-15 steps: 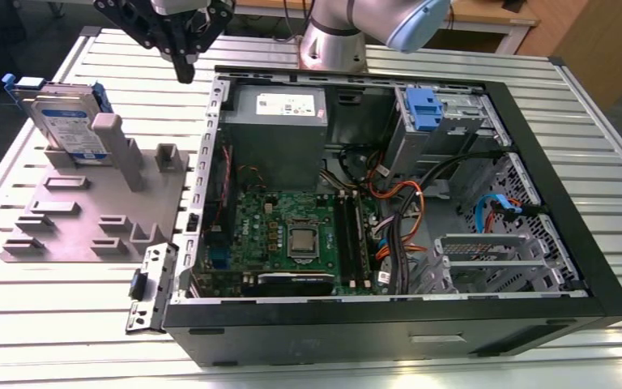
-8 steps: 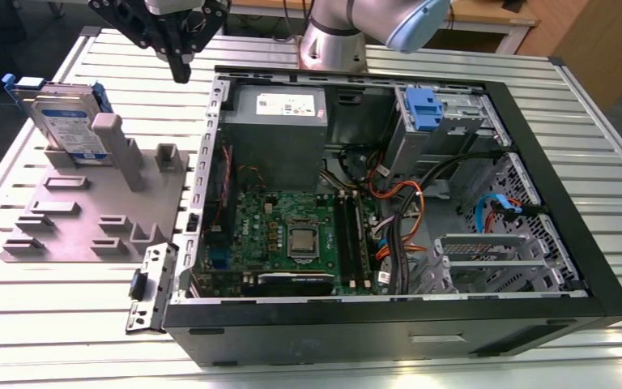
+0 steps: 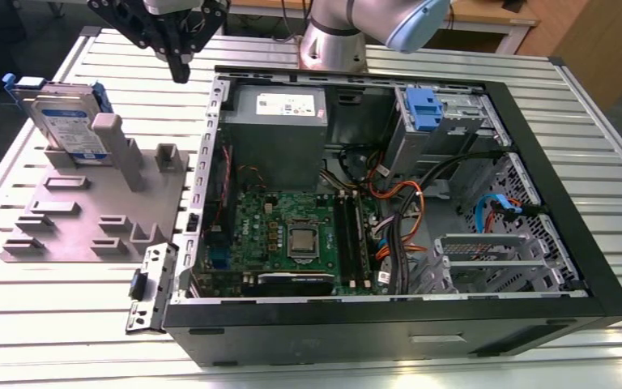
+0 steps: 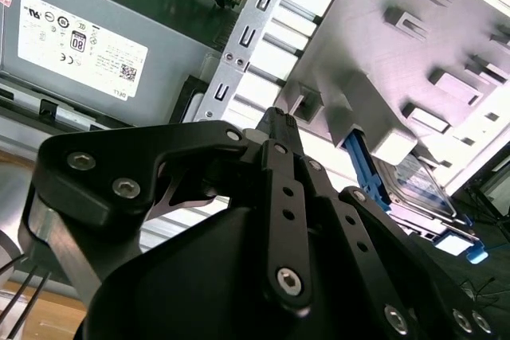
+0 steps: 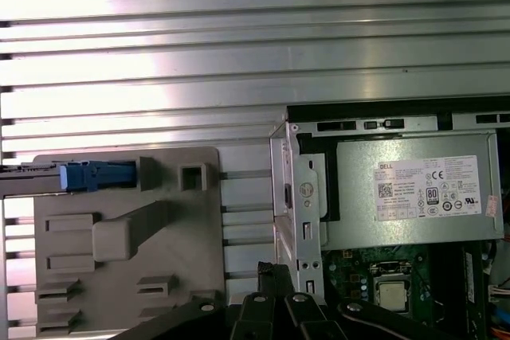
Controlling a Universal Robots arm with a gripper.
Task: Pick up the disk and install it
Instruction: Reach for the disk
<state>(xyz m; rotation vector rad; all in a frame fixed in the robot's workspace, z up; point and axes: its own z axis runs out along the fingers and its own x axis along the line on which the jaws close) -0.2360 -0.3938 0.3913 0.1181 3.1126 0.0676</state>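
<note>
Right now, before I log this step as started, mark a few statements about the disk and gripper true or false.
1. The disk stands upright in the grey holder, outside the computer case. True.
2. The gripper holds the disk. False: it hangs empty, apart from the disk, fingers shut.
3. The case lies open, its boards showing. True.
4. The power supply sits on the grey holder. False: it is inside the case.
</note>
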